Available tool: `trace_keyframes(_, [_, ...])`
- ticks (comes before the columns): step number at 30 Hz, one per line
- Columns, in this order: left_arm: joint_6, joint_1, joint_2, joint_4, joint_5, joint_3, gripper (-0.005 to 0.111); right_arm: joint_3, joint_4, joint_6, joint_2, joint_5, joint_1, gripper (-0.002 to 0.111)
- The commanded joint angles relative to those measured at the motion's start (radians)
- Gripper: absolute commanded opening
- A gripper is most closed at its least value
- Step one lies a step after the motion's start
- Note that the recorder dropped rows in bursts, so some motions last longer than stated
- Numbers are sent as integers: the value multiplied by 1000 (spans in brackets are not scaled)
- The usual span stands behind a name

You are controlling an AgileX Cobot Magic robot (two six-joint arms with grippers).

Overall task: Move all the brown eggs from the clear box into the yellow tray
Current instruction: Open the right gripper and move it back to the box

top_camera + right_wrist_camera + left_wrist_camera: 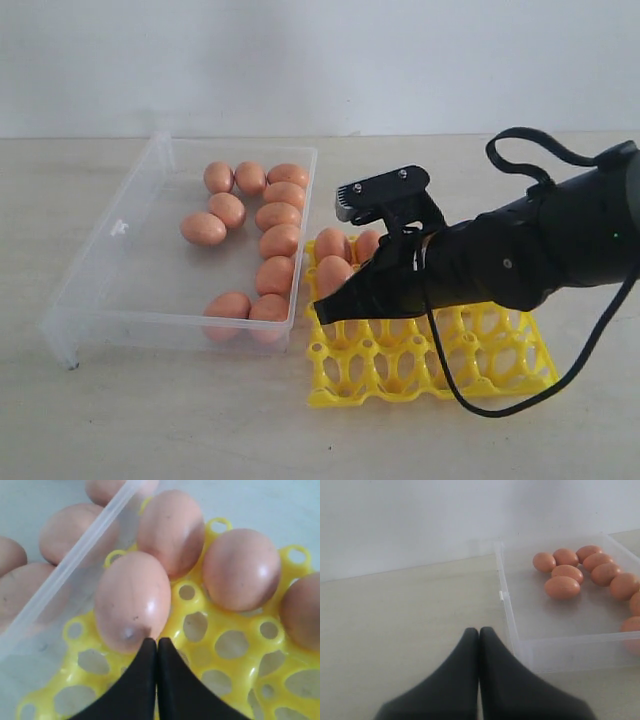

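Observation:
Several brown eggs (pixel 279 241) lie in the clear box (pixel 100 245), mostly along its right side; the left wrist view shows those eggs (pixel 562 587) and the box (pixel 560 650) too. Others sit in the far-left cups of the yellow tray (pixel 480 360), one of them (pixel 333 274) nearest the box. My right gripper (pixel 325 310) hangs low over the tray's left part, shut and empty. In the right wrist view the right gripper (pixel 157 641) touches the end of a tray egg (pixel 132 600) with its tips. My left gripper (pixel 479 630) is shut, empty, above bare table beside the box.
The right arm (pixel 540 245) and its black cable (pixel 470 395) stretch across the tray from the right. The box's rim (pixel 75 560) runs close beside the tray (pixel 240 669). A white wall stands behind the beige table (pixel 150 420).

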Motion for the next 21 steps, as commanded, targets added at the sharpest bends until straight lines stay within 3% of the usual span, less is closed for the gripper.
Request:
trace_keyframes(1, [-9,-9,-2,-7,-17,3,-4,-61,-3,-2,-114,-14,2,-1])
trace_keyframes(5, [-9,-9,-2,-7,-17,3,-4,-173,-3,-2,-147,-97,22,-1])
trace_keyframes(7, [-9,-9,-2,-7,-17,3,-4,-263,-3,2,-113,-49,22,-1])
trace_keyframes(12, [-9,-9,-2,-7,-17,3,-4,-564,21,-151,45,573,24,-1])
trace_keyframes(16, [-9,-9,-2,-7,-17,3,-4,-758,216,-411,143,863,24,-1])
trace_keyframes(21, [-9,-9,-2,-7,-17,3,-4,-950,324,-422,236,1162,22,-1])
